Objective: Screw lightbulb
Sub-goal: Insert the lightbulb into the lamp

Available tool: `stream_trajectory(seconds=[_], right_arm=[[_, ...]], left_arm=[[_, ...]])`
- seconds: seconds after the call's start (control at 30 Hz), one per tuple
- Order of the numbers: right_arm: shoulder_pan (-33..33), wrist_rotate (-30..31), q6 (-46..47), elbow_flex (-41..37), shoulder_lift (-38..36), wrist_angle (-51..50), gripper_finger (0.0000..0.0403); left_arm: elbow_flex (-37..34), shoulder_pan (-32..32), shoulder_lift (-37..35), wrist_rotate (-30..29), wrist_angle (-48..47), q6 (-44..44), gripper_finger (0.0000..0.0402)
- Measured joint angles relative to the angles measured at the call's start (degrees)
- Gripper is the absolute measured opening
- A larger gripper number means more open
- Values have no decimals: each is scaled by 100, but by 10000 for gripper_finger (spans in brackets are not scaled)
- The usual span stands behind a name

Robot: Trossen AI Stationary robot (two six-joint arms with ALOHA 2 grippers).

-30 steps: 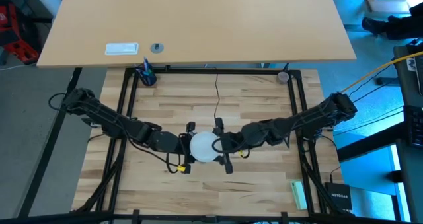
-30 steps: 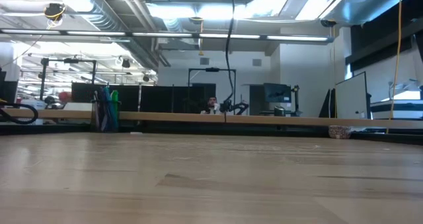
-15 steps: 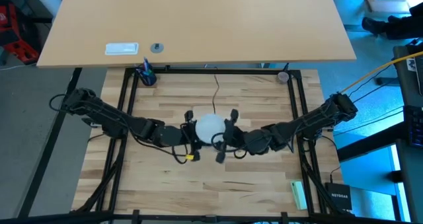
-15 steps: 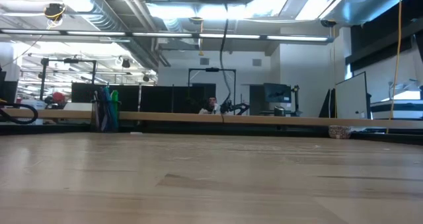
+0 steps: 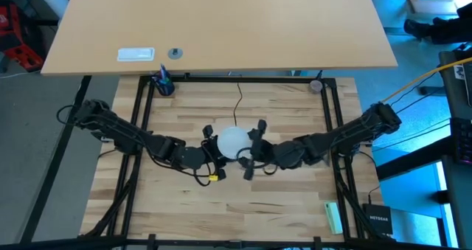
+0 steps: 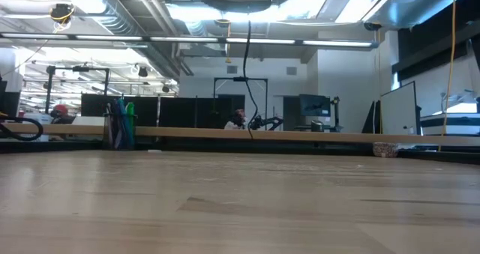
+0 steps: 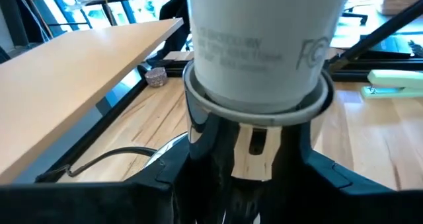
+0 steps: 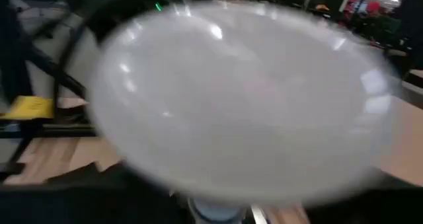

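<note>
Since a second ago both arms have carried the single lightbulb [image 5: 234,141] toward the far side of the desk [image 5: 287,198]. It hangs above mid-desk, the left gripper [image 5: 209,145] clamping the socket at its neck, the right gripper [image 5: 252,148] with jaws spread beside the globe. One black cord [image 5: 238,106] trails away; one green stapler [image 5: 333,217] lies at the near right corner.

Bright ceiling lights [image 6: 225,10] glare overhead — lightbulb [image 8: 244,98] smeared with blur, flecked with highlights
</note>
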Motion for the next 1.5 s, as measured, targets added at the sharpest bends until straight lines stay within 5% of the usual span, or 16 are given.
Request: stream_trajectory(seconds=[0.17,0.3,0.43,0.63,0.83,1.1,1.5], right_arm=[[323,30,136,14,-584,-925,368],[531,159,768,4,-688,-2094,394],[504,216,1393,-363,-484,-2451,377],[299,650,1654,-1532,-258,-1353,323],[-110,114,1653,-2523,-253,-261,272],[-351,-564,1574,-2605,-249,122,241],[-349,-816,1455,-2605,-249,180,237]], left_arm=[[-11,-91,-252,-4,-62,32,162],[-7,-125,-376,-23,-37,33,162],[-41,19,-241,-21,-117,-64,162],[-1003,235,312,-20,1485,-784,162],[-1619,364,1077,-17,1986,-1470,162],[-1674,520,1904,169,2101,-1769,169],[-1670,535,1995,263,1891,-1792,225]])
